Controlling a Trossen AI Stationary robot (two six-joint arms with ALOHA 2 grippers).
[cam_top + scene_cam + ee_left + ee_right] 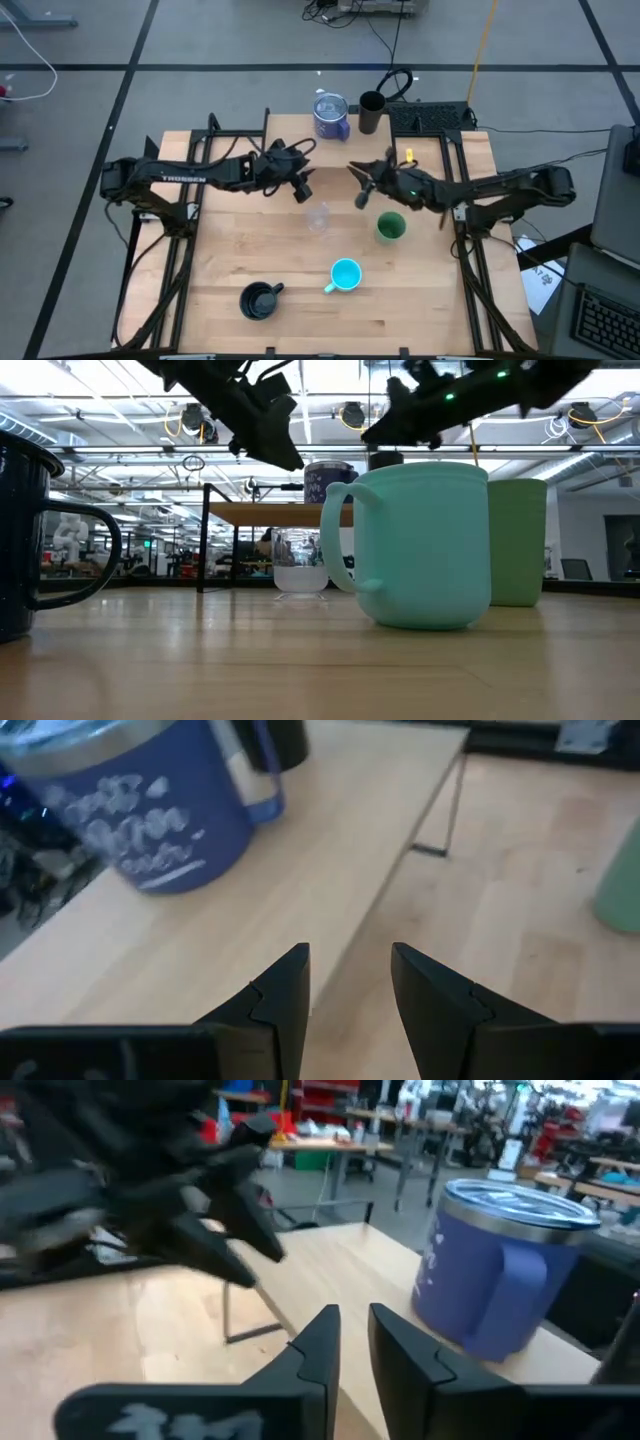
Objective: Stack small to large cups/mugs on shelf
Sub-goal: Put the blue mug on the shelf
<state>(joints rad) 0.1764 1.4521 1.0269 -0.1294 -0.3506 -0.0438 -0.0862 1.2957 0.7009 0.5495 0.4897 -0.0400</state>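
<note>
Wood table (420,300) seen from above; shelf (325,143) at far edge, blue mug (331,116) and tumbler (371,112) on it. Left gripper (301,190) empty, jaws apart. Right gripper (362,196) empty, jaws narrowly parted. Glass (318,217) between them, just nearer: risk of knock-over, or arm collision.

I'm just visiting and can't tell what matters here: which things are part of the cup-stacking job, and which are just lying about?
Part of the job:
- blue-purple mug and black tumbler, on the shelf
- clear glass
- green cup
- cyan mug
- dark mug
- left gripper, right gripper, both empty

Just lying about:
- cables on the floor
- keyboard beside the table
</note>
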